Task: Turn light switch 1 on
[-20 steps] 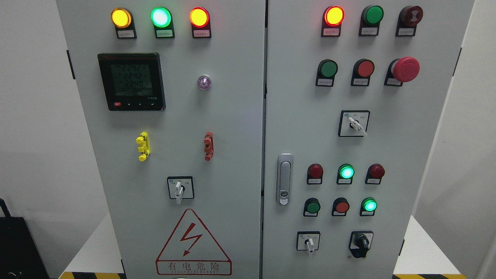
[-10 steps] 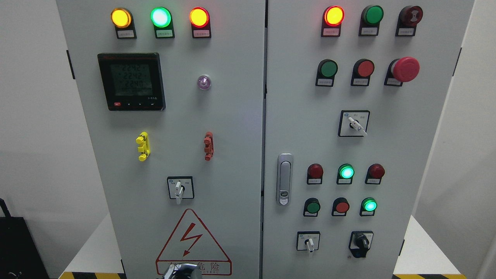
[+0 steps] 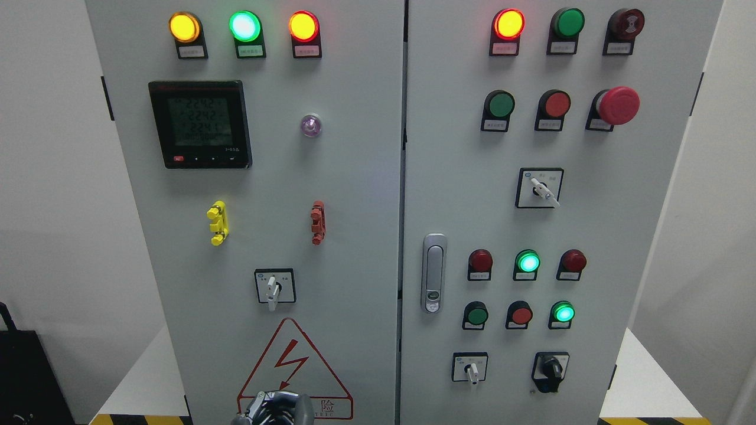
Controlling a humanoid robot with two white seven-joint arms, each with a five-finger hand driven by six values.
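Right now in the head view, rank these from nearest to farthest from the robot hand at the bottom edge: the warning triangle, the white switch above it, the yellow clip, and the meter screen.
Measured from the hand, bottom edge left of the middle:
1. Warning triangle, directly behind and above it.
2. White switch, straight above.
3. Yellow clip, up and left.
4. Meter screen, far up, left.

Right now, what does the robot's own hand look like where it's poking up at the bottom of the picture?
Only the top of one hand shows, at the bottom edge left of the middle. It is grey metal with dark, shiny rounded parts and a tiny green dot. No cables or markings can be made out, and the other arm is out of view.
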